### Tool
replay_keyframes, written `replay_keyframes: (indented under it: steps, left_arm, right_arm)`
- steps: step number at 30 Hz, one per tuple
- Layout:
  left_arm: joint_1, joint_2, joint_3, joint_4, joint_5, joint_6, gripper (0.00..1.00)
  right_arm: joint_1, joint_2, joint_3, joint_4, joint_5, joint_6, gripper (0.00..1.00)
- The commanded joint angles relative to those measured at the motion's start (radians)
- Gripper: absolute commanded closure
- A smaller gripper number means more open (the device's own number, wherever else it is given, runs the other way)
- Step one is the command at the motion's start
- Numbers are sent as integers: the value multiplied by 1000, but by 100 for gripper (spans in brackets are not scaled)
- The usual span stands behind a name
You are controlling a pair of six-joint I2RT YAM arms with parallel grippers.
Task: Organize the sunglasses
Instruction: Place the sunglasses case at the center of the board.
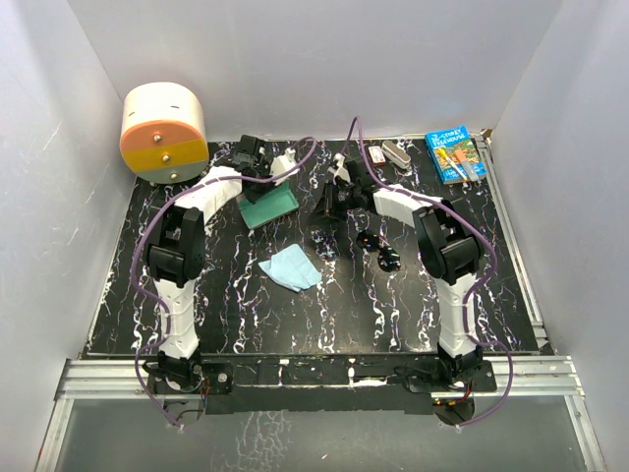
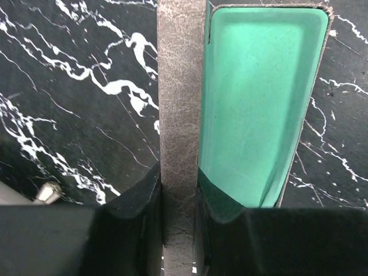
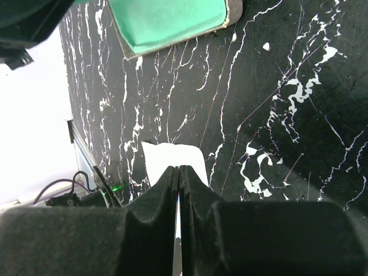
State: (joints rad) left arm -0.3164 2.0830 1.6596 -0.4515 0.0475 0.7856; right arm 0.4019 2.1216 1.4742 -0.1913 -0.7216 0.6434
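The grey-brown case (image 1: pixel 267 208) lies open at the back middle of the table, teal lining up. My left gripper (image 1: pixel 257 185) is shut on its grey-brown wall (image 2: pixel 181 115), one finger outside and one on the teal lining (image 2: pixel 259 103). The black sunglasses (image 1: pixel 378 251) lie on the table right of centre, apart from both grippers. My right gripper (image 1: pixel 320 228) is shut and empty, hovering between the case and the sunglasses. In the right wrist view the jaws meet (image 3: pixel 179 171), with the light-blue cloth (image 3: pixel 172 158) showing just past them and the case (image 3: pixel 172 20) beyond.
The light-blue cloth (image 1: pixel 292 267) lies in front of the case. A round white, orange and yellow container (image 1: pixel 162 133) stands at the back left. A blue book (image 1: pixel 455 155) and a small grey box (image 1: pixel 398 152) lie at the back right. White walls enclose the table.
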Motion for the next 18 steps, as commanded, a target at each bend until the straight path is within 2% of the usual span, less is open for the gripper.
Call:
replay_keyframes:
  steps: [1, 4, 11, 13, 15, 18]
  left_arm:
    - [1, -45, 41, 71, 46, 101, 100]
    - [0, -20, 88, 59, 70, 129, 100]
    - [-2, 8, 97, 92, 110, 147, 99]
    - [-2, 19, 96, 94, 120, 138, 86]
    - [-4, 25, 89, 98, 127, 134, 67]
    - [-10, 36, 81, 109, 113, 131, 53]
  right_arm:
    - [3, -51, 19, -11, 13, -53, 92]
    - [3, -48, 15, -11, 11, -53, 92]
    - [2, -46, 27, -12, 1, -59, 92]
    - [3, -44, 33, -22, 3, -67, 92]
    - [1, -38, 44, -41, 7, -76, 92]
    - [1, -34, 51, -49, 7, -82, 92]
